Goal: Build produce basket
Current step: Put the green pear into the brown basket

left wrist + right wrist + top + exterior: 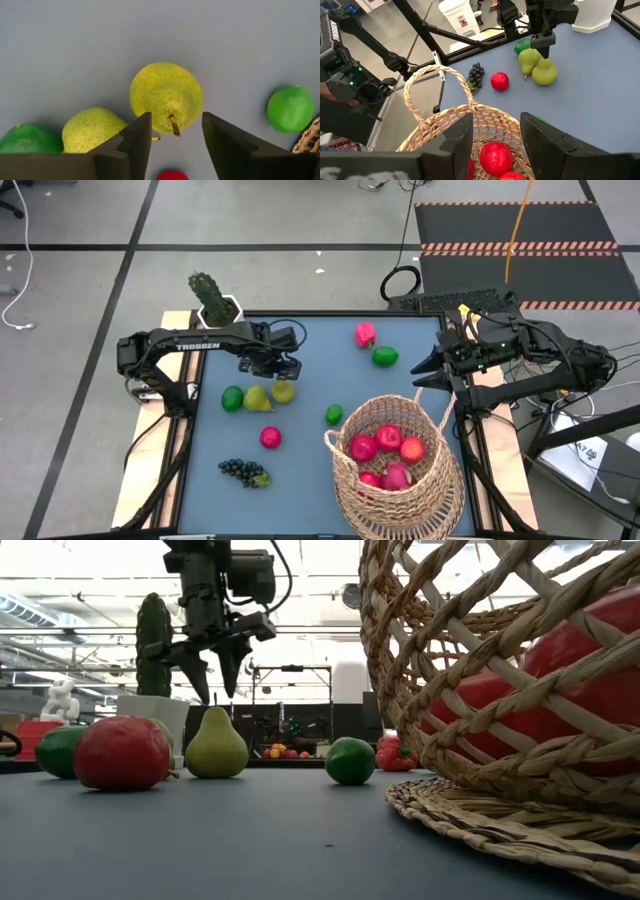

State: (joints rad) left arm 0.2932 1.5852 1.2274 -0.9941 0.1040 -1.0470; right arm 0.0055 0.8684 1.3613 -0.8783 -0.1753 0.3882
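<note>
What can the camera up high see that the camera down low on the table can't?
Only the high view shows the grape bunch, the right end effector waiting beside the basket, and the fruit from above inside the basket. Only the low view shows the room behind and how the left end effector hangs just above the standing pear, not touching it. Both show the cactus, limes, a red apple and the basket.

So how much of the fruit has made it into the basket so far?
About four red fruits already lie in the basket. The left gripper hangs open over an upright pear. Eight pieces remain on the table, including the grapes.
</note>
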